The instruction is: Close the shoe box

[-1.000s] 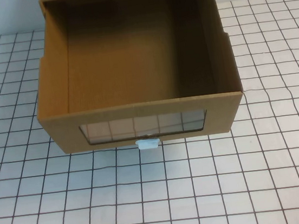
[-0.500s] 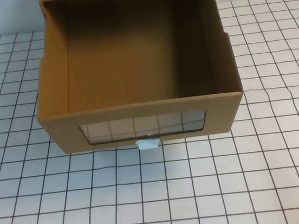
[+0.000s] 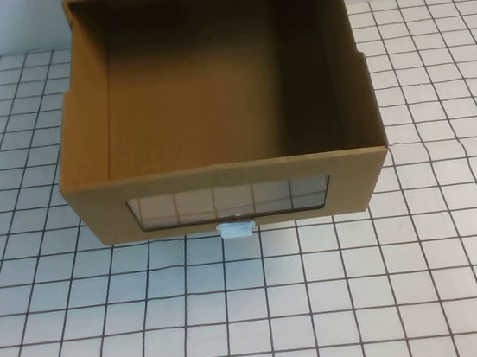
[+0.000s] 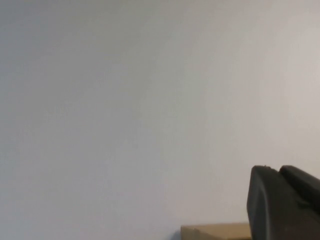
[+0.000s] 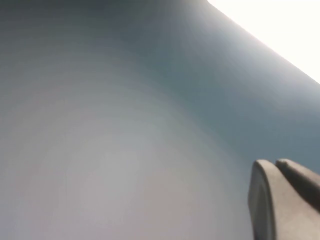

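High view: shoe box (image 3: 226,184) drawer stands pulled out on the worktop (image 3: 390,282); left end effector (image 4: 285,205) and right end effector (image 5: 282,200), finger spacing indeterminable, show only in their wrist views, so approach and push come next.

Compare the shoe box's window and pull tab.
The window: clear, wide, grid visible through it; the pull tab: white, opaque, tiny, just below the window. Both sit on the shoe box front. The left hand and right hand show only in wrist views, clear of the box.
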### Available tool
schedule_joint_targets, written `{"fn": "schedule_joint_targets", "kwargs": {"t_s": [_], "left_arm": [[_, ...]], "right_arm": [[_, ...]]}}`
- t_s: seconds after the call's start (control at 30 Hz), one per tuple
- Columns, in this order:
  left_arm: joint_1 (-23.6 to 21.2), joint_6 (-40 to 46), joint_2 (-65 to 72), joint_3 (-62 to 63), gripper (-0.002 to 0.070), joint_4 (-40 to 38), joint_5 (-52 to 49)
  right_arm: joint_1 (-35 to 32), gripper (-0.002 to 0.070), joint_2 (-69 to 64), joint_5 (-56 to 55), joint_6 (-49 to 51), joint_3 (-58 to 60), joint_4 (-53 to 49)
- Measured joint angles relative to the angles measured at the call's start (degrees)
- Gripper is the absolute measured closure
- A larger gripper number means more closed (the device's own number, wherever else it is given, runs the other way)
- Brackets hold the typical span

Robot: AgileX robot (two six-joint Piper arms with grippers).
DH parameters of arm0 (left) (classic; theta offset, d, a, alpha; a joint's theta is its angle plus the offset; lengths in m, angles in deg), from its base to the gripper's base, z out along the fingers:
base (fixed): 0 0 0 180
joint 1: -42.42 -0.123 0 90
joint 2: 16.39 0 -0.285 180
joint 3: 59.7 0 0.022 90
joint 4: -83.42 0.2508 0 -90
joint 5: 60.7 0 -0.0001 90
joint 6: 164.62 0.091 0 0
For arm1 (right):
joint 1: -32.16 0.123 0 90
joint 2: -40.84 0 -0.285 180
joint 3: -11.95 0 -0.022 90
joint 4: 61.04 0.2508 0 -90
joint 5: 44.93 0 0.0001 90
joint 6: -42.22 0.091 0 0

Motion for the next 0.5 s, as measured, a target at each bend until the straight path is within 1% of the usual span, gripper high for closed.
{"fn": "schedule_joint_targets", "kwargs": {"t_s": [0.07, 0.17, 0.2, 0.27, 0.37, 0.5], "left_arm": [[0.0, -0.3, 0.0, 0.0, 0.0680, -0.4, 3.1], [0.0, -1.4, 0.0, 0.0, 0.0680, -0.9, 11.4], [0.0, -1.7, 0.0, 0.0, 0.0680, -1.6, 14.3], [0.0, -2.1, -0.2, 1.4, 0.0680, -3.2, 17.0], [0.0, -2.2, -0.2, 6.7, 0.0680, -6.2, 15.1], [0.0, -2.0, -0.3, 17.2, 0.0680, -11.3, 8.0]], "right_arm": [[0.0, 0.0690, 0.0, -2.7, 0.1, 0.0, -0.3], [0.0, 0.0689, 0.0, -6.4, 2.0, 0.0, -0.6], [0.0, 0.0689, 0.0, -6.5, 3.0, -0.3, -0.6], [0.0, 0.0690, 0.0, -6.0, 6.3, -2.5, -1.5], [0.0, 0.0689, 0.0, -1.8, 11.7, -9.6, -4.3], [0.0, 0.0690, 0.0, 8.6, 18.4, -20.5, -7.3]]}}
